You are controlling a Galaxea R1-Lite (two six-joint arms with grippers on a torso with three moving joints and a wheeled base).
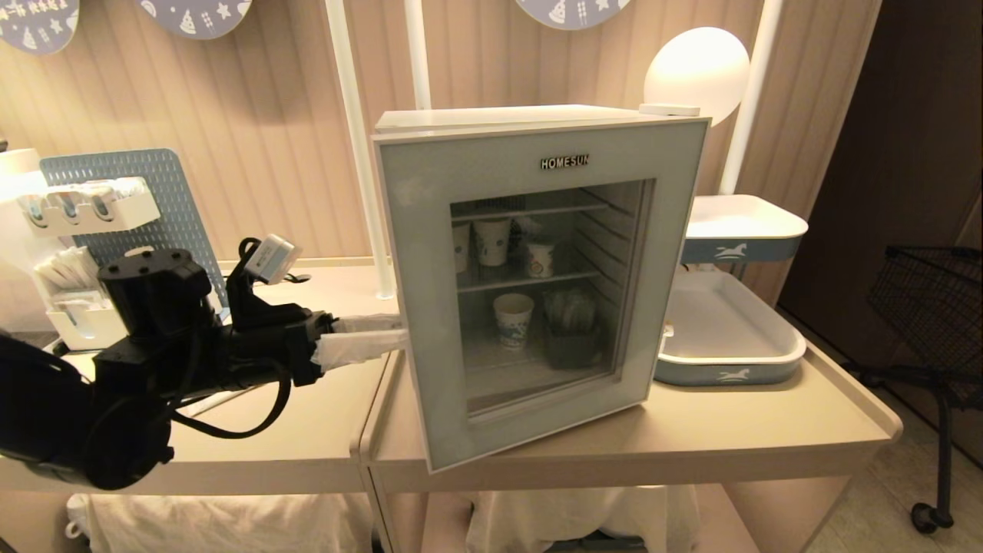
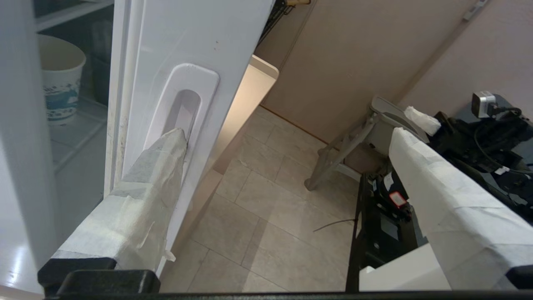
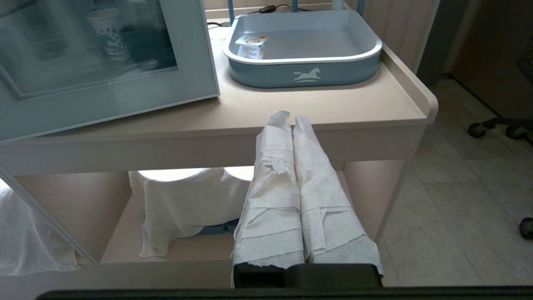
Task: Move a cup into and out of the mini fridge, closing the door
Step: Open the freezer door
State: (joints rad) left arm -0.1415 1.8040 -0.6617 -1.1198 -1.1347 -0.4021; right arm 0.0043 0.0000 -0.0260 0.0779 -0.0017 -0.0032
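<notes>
Paper-wrapped fingers of the left gripper stand wide apart at the left edge of the door — one fingertip sits in the recessed handle slot on the door's side, the other finger juts free over the floor. That door is ajar, swung a little off the mini fridge, its glass showing wire shelves beyond the gripper with tall patterned paper cups on them. Far from this gripper, past the fridge on its other side, the cup stands upright in a corner of the blue tray on the same counter. Lower down, in front of the counter's edge, the right gripper hangs with its wrapped fingers pressed together, holding nothing — the tray and cup lie ahead of it and above.
</notes>
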